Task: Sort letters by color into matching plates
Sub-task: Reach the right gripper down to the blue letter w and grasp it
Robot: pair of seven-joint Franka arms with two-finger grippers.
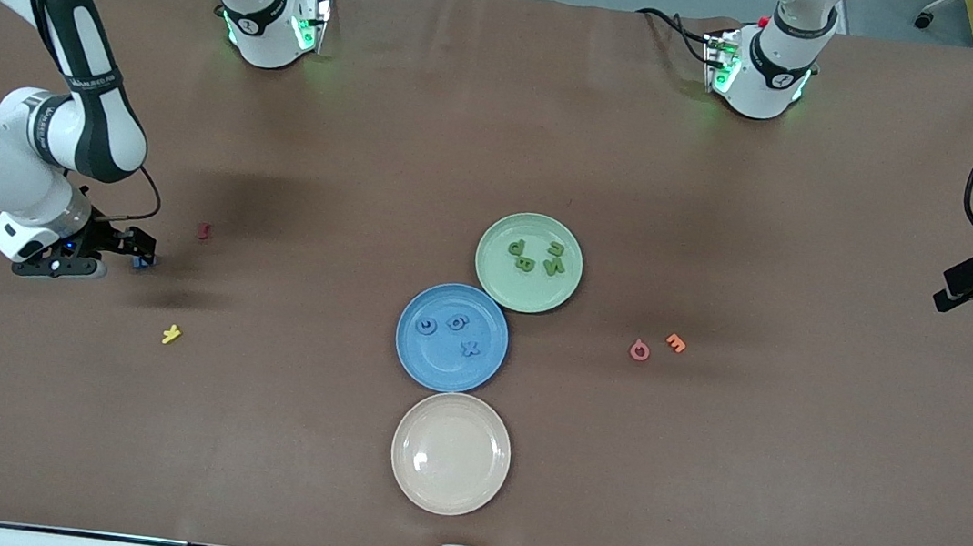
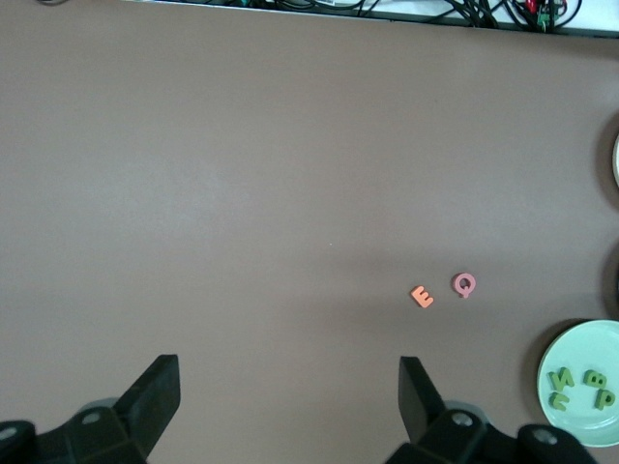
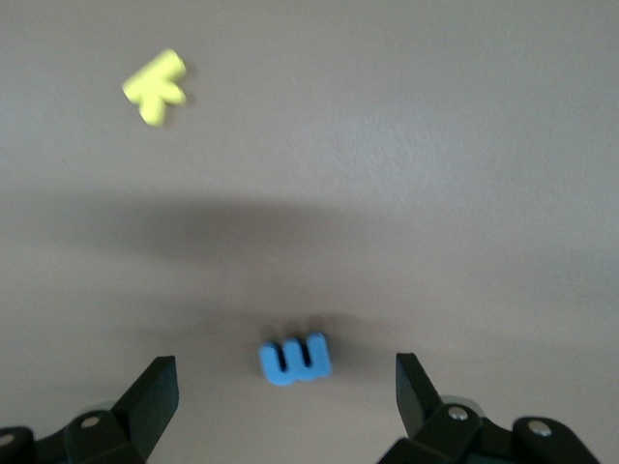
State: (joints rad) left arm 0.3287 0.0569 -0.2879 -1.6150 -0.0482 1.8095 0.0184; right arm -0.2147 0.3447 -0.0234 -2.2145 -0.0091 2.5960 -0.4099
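From the front, my right gripper (image 1: 142,257) hangs low over the last stray blue letter (image 1: 140,262), well apart from the blue plate (image 1: 417,361). My left wrist shows my left gripper (image 2: 290,387) spread wide, waiting. My right wrist shows fingers (image 3: 155,391) parted to straddle that letter (image 3: 296,359).
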